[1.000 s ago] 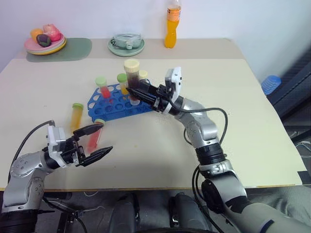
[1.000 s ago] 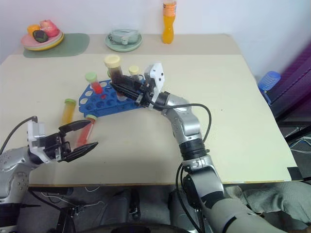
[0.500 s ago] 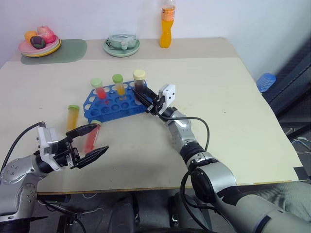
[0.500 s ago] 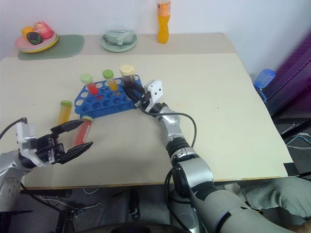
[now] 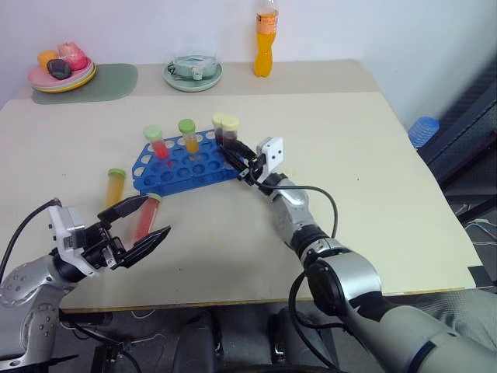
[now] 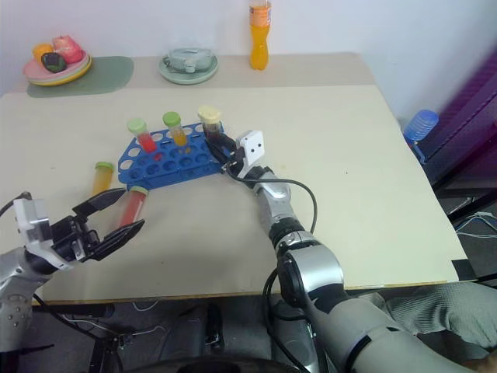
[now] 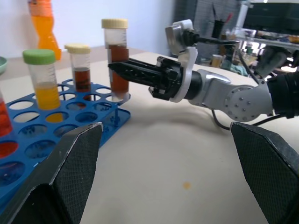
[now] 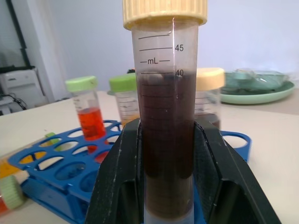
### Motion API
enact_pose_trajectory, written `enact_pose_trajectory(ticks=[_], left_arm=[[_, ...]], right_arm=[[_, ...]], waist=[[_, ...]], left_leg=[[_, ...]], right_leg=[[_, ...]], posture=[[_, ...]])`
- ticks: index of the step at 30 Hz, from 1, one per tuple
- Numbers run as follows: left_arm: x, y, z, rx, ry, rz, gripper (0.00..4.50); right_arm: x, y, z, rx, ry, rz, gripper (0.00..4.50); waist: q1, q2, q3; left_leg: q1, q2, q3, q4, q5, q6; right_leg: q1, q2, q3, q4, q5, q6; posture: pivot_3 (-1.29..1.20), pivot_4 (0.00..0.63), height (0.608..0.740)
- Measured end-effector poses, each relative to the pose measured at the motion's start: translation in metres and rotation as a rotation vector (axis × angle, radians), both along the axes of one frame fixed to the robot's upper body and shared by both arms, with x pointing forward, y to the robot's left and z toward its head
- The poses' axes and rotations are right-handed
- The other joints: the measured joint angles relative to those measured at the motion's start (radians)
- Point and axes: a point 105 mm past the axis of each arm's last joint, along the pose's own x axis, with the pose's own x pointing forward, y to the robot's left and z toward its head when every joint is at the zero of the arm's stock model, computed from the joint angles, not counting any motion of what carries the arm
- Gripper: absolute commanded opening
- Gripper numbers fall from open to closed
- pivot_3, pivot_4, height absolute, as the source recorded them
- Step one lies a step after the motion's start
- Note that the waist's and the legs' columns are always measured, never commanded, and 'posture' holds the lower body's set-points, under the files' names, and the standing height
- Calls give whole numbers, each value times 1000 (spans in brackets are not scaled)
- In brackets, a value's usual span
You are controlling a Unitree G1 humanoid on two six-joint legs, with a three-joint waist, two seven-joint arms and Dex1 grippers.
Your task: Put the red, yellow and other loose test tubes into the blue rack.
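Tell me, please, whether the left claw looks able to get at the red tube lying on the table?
Probably yes: the left claw hangs open right beside the red tube, and nothing lies between them.

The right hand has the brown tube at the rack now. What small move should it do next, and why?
Probably lower the right hand before letting go. The brown test tube it grips is held upright with its base still at the top of a hole of the blue rack, beside another brown tube.
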Motion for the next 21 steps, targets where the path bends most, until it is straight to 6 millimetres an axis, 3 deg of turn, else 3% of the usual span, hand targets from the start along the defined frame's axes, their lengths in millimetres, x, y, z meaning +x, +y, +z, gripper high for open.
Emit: enact_pose_trajectory(ticks=[14,21], left_arm=[[1,-4,5,6,-28,10,4500],[-2,-6,6,8,-28,15,4500]], right_arm=[[7,4,4,-15,28,-36,800],[10,4,-6,-20,89,-60,800]], waist=[[0,0,0],[0,0,0]], left_leg=[[0,0,0,0,0,0],[0,0,0,0,0,0]], right_leg=[[0,0,0,0,0,0],[0,0,0,0,0,0]], posture=[[0,150,740],[0,150,740]])
